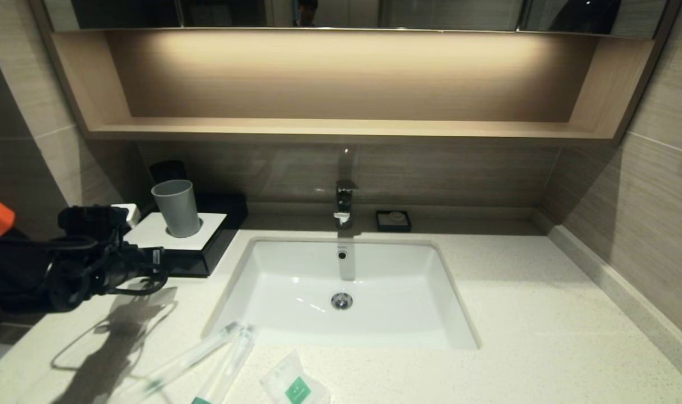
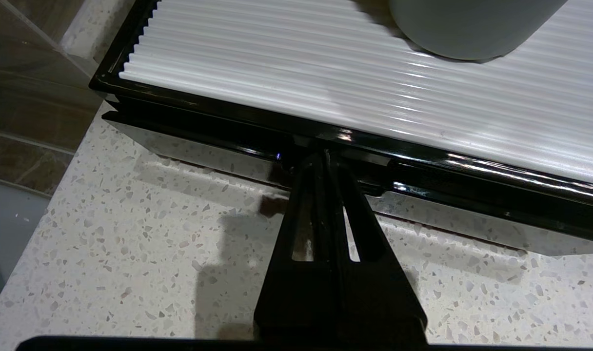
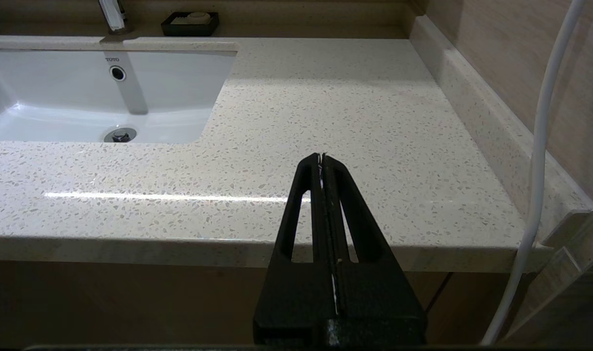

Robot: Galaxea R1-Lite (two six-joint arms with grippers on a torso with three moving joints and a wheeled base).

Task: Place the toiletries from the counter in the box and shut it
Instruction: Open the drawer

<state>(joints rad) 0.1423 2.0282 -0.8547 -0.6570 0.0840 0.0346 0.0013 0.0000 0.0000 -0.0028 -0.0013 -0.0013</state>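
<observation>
Two clear-wrapped sticks with green ends (image 1: 198,352) (image 1: 227,366) and a flat sachet with a green label (image 1: 294,385) lie on the speckled counter (image 1: 543,314) in front of the sink. The black box with a white ribbed top (image 1: 190,248) stands at the back left; it also shows in the left wrist view (image 2: 326,87). My left gripper (image 1: 162,264) is shut, its tips (image 2: 326,157) against the box's glossy black front side. My right gripper (image 3: 322,157) is shut and empty, held off the counter's front edge at the right, out of the head view.
A grey cup (image 1: 176,207) stands on the box's top. The white sink (image 1: 296,280) is inset mid-counter, with a faucet (image 1: 345,203) and a small black soap dish (image 1: 393,220) behind it. A wooden shelf (image 1: 341,128) hangs above. A white cable (image 3: 540,146) runs beside the right wall.
</observation>
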